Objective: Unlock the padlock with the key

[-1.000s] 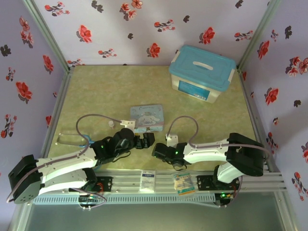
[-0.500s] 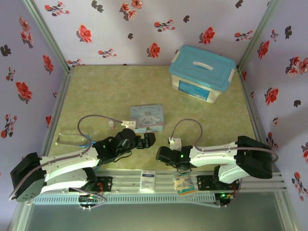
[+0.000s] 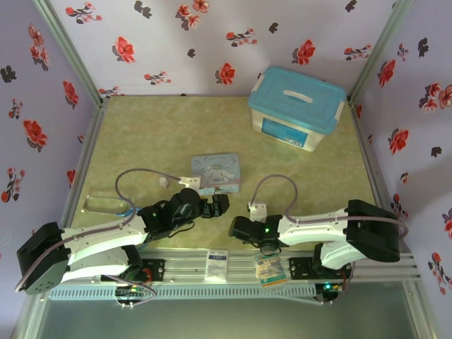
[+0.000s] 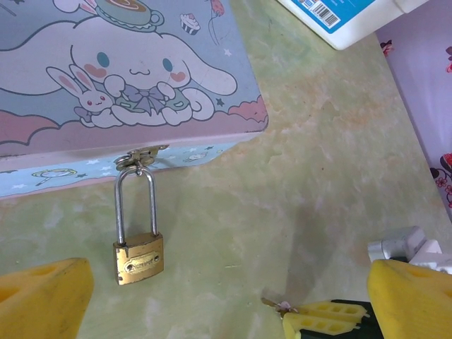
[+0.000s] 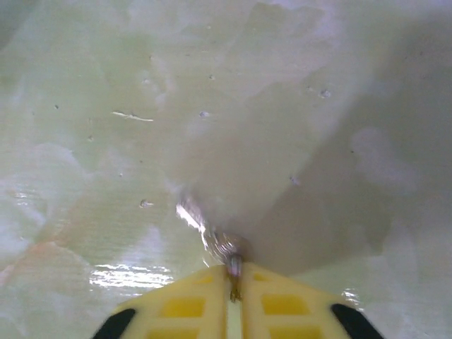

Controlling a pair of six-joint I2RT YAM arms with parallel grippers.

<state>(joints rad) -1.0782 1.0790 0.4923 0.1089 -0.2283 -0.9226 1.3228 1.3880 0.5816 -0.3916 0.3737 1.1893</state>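
Right gripper [image 5: 233, 296] is clamped on the key [image 5: 212, 236]: in the right wrist view its two yellow fingers meet with almost no gap, and the slim metal key sticks out from between them, slanting up and left low over the pale green table [image 5: 106, 141]. Whether the key's tip touches the surface cannot be told.

Left gripper [image 4: 226, 311] stands wide apart, with one yellow pad [image 4: 42, 296] at the lower left corner of its wrist view and the other at the lower right, the padlock and the right gripper's yellow fingers in view between them. Ahead of it the brass padlock [image 4: 138, 258] lies flat on the table, its silvery shackle [image 4: 134, 205] threaded through the hasp [image 4: 141, 155] on the near side of the cartoon-printed tin [image 4: 127, 70]. The shackle looks seated in the lock body.

From above, both grippers sit near the front of the table, the left one just in front of the tin, the right one close beside it. A blue-lidded storage box [image 3: 296, 107] stands well apart at the far right.
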